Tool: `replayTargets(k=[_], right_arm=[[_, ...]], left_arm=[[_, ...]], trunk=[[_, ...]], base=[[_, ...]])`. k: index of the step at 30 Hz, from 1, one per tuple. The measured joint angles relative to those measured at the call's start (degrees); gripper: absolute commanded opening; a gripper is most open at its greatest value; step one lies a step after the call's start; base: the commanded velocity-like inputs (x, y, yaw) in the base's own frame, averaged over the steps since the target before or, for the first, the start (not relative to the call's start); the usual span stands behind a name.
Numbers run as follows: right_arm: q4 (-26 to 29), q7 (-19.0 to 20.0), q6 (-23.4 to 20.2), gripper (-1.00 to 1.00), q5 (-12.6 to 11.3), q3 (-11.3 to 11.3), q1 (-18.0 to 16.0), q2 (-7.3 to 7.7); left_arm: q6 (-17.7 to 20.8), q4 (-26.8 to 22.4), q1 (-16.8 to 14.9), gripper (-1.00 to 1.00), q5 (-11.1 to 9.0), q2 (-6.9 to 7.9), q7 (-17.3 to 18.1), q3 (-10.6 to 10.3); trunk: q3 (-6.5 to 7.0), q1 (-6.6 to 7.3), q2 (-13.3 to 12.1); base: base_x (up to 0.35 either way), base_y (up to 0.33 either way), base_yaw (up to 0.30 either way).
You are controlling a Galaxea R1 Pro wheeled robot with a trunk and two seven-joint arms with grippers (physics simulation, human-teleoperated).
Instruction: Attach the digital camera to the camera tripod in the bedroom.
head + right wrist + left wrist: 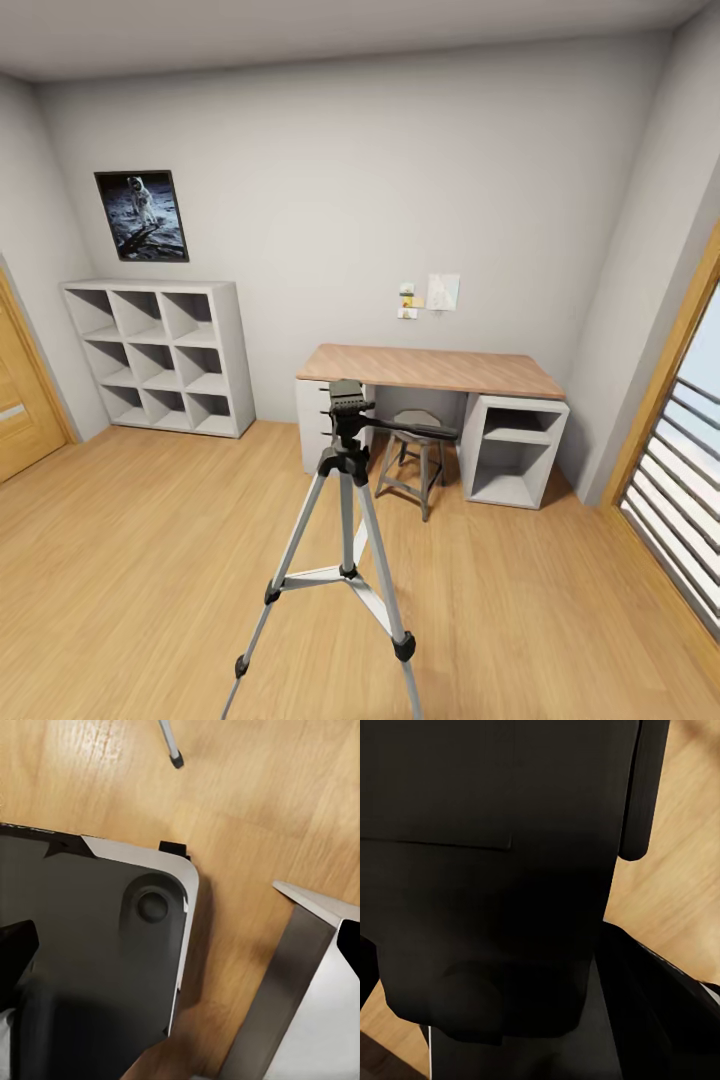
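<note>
The camera tripod [345,480] stands on the wood floor straight ahead in the bedroom, silver legs spread and black head [347,398] bare, its pan handle [415,430] pointing right. One of its black feet [175,756] shows in the right wrist view. In the left wrist view a black boxy body, the digital camera [495,907], sits close between the fingers of my left gripper [502,855]; one finger [634,795] lies along its side. My right gripper [184,952] hangs open over the floor beside my dark base [97,930], nothing between its fingers.
A wood-topped desk [430,368] with a stool [415,460] under it stands behind the tripod. White cube shelves [160,355] line the back wall at left. A wooden door [20,400] is at far left, a railed window [680,500] at right.
</note>
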State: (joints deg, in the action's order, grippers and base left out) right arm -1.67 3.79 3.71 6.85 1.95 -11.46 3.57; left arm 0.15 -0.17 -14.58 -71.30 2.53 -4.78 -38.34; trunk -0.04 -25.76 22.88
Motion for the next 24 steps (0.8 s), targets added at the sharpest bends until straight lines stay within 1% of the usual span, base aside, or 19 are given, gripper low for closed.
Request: replayTargets(k=[11,24], right_arm=[[0.0,0.7,-0.1,1.0,0.1,0.0,0.0,0.36],[0.0,0.2,0.1,1.0,0.1,0.1,0.0,0.36]], left_arm=[[0.0,0.0,0.0,-1.0,0.0,0.01,0.0,0.0],[0.0,0.0,0.0,-1.0,-0.1,0.02,-0.6,0.0]], trunk=[[-0.7,0.01,-0.1],[-1.84,0.01,-0.1]], base=[[0.0,0.0,0.0],[0.0,0.0,0.0]])
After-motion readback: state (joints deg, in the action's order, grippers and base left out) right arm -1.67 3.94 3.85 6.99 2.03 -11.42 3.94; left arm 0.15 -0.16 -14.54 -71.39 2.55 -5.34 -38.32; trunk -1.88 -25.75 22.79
